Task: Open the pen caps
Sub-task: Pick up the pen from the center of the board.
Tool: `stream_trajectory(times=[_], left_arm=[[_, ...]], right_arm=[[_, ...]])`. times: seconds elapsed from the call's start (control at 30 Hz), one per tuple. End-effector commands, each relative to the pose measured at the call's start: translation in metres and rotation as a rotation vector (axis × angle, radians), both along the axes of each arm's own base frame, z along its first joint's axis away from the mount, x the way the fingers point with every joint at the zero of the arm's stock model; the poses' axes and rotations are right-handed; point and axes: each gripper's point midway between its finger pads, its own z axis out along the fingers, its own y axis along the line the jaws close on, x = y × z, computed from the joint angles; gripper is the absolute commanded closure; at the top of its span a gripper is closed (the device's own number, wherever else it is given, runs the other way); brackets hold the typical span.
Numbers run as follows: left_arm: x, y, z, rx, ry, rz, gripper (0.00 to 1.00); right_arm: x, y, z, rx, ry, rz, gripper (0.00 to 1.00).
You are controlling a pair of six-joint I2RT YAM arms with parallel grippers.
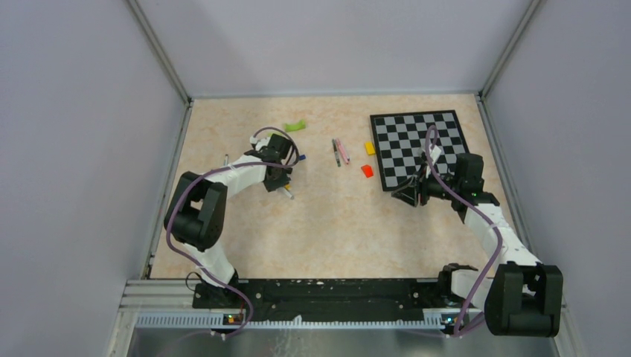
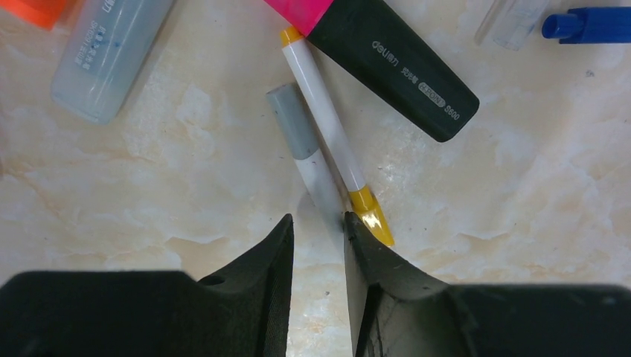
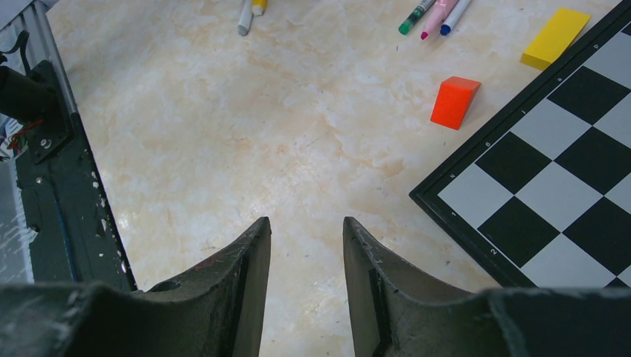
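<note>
My left gripper (image 2: 318, 223) is open with a narrow gap, low over a cluster of pens. A white pen with a grey cap (image 2: 292, 119) points its bare end in between my fingertips. Beside it lies a white pen with a yellow cap (image 2: 370, 214). Above them lie a black highlighter (image 2: 402, 78) with a pink cap (image 2: 301, 11), a pale blue highlighter (image 2: 108, 56) and a blue pen (image 2: 588, 24). In the top view the left gripper (image 1: 279, 178) is at this cluster. My right gripper (image 3: 305, 227) is open and empty over bare table, near the chessboard corner (image 1: 408, 195).
Three thin pens (image 1: 339, 151) lie mid-table, seen green, pink and blue in the right wrist view (image 3: 439, 15). An orange block (image 3: 454, 102) and a yellow block (image 3: 554, 37) sit by the chessboard (image 1: 446, 126). A green curved piece (image 1: 295, 126) lies at the back.
</note>
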Motion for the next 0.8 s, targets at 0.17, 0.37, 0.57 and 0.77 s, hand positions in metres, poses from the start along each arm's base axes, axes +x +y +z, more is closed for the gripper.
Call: stream_trajectory(times=[0.17, 0.37, 0.57, 0.77], left_arm=[[-0.021, 0.015, -0.029, -0.025, 0.109, 0.075, 0.65], [-0.030, 0.023, -0.033, -0.031, 0.115, 0.095, 0.67], [-0.034, 0.030, -0.032, -0.013, 0.122, 0.094, 0.80], [-0.039, 0.031, -0.021, -0.017, 0.109, 0.066, 0.89]], right_arm=[[0.005, -0.003, 0.005, -0.004, -0.045, -0.002, 0.60], [0.005, -0.003, 0.005, -0.002, -0.045, 0.000, 0.60], [0.005, -0.003, 0.006, -0.003, -0.048, 0.000, 0.60], [0.005, -0.002, 0.008, -0.003, -0.052, 0.001, 0.60]])
